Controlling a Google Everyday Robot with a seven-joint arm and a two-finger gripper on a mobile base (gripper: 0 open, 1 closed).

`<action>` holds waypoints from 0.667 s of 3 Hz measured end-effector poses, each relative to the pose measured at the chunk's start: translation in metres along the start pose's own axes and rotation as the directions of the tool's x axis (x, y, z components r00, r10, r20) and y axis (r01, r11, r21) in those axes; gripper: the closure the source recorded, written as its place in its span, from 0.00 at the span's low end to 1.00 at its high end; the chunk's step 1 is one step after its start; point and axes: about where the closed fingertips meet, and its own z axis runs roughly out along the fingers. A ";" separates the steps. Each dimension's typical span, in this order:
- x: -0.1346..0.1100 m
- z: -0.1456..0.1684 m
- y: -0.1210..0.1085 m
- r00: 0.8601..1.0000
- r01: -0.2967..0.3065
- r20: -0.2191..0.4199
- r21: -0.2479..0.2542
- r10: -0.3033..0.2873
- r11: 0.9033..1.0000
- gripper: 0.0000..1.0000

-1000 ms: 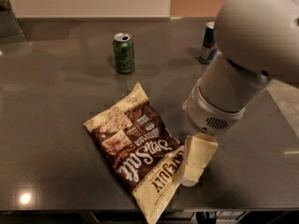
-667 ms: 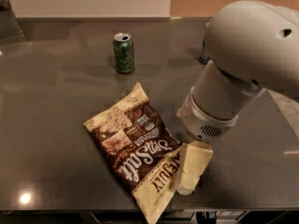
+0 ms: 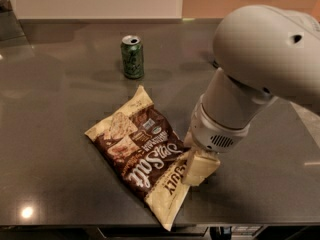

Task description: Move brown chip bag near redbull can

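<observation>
The brown chip bag (image 3: 142,151) lies flat on the dark countertop, its cream lower end pointing toward the front edge. The gripper (image 3: 196,168) hangs from the large grey arm at the bag's right edge, low over the counter, its cream finger touching or just beside the bag's lower right corner. The redbull can is hidden behind the arm.
A shorter green can (image 3: 132,57) stands upright behind the bag, toward the back of the dark countertop (image 3: 55,94). The counter's front edge runs just below the bag's lower end. A white wall panel stands at the back.
The arm has swung left and forward, now covering the blue can that showed at the back right. The gripper has edged left against the bag's right side. The bag has shifted slightly.
</observation>
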 end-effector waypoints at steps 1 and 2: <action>0.001 -0.009 -0.004 1.000 -0.001 -0.001 0.023 0.001 1.000 0.64; 0.004 -0.029 -0.021 1.000 -0.006 -0.001 0.080 0.006 0.997 0.87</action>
